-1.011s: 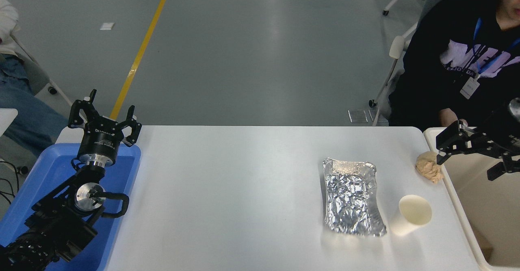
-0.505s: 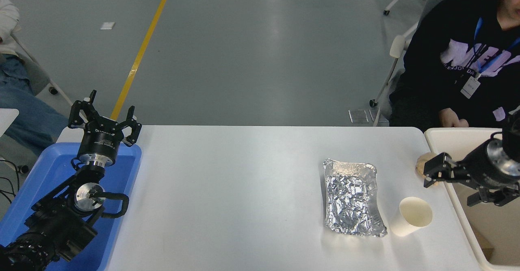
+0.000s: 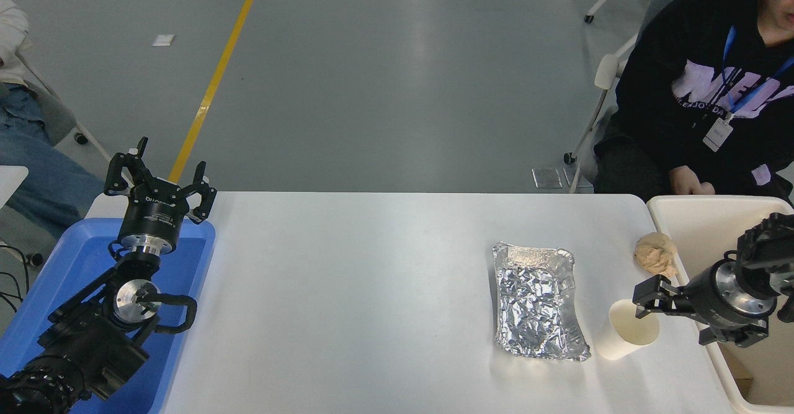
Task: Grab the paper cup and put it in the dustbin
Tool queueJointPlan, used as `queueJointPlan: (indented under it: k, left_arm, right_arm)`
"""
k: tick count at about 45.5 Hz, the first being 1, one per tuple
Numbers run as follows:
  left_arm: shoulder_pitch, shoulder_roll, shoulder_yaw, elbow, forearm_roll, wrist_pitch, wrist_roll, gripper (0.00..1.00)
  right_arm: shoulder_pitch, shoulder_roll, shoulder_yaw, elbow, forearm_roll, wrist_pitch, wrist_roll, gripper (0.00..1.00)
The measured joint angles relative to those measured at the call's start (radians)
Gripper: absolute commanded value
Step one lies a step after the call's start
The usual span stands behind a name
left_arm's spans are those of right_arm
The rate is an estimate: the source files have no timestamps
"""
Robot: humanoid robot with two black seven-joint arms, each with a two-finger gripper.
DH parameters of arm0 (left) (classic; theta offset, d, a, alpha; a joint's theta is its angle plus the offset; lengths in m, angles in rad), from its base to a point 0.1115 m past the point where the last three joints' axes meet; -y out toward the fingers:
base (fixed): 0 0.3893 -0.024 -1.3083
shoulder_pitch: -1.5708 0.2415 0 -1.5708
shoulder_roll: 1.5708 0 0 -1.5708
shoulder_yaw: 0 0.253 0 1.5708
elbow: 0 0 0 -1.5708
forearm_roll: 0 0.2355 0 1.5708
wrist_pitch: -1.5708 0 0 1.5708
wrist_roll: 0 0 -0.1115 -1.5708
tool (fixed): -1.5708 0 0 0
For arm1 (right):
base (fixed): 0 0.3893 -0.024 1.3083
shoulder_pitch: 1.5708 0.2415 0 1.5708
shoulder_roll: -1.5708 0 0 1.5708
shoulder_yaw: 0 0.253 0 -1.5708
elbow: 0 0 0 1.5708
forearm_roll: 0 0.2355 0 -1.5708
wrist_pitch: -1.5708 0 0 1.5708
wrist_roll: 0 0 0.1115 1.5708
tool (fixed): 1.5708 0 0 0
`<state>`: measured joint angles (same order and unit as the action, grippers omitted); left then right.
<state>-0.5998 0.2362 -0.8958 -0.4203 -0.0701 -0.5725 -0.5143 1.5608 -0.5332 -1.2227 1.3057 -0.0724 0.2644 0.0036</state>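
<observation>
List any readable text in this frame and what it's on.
Left gripper: white print on its black body, too small to read.
Person's black sweatshirt: large pale letters, partly hidden by the lanyard, not readable as a word; a smaller line under them is blurred.
Paper cup, foil tray, dustbin, blue tray, table: no text.

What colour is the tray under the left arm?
Blue. The tray shows in the head view, at the table's left end below the left gripper.
</observation>
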Motion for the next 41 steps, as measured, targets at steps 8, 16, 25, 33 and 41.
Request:
queueJointPlan:
  k: [8,16,25,33,41]
  left_arm:
    - [0.0,0.0,0.0,0.0,0.0,0.0,0.0,0.99]
    - [0.0,0.0,0.0,0.0,-0.001,0.0,0.0,0.99]
    - [0.0,0.0,0.0,0.0,-0.001,0.0,-0.001,0.99]
    - [0.0,0.0,0.0,0.0,-0.001,0.0,-0.001,0.99]
    - [0.0,0.0,0.0,0.0,0.0,0.0,-0.001,0.99]
  right_arm:
    - [-0.013,0.001,0.008,-0.009,0.0,-0.006,0.0,1.0]
    - [-0.028,0.002,0.016,-0.029,0.0,-0.012,0.0,0.94]
    - [-0.047,0.002,0.028,-0.046,0.0,-0.035,0.0,0.94]
    - [-0.064,0.006,0.033,-0.052,0.0,-0.047,0.0,0.85]
    - [-0.076,0.011,0.036,-0.055,0.0,-0.051,0.0,0.71]
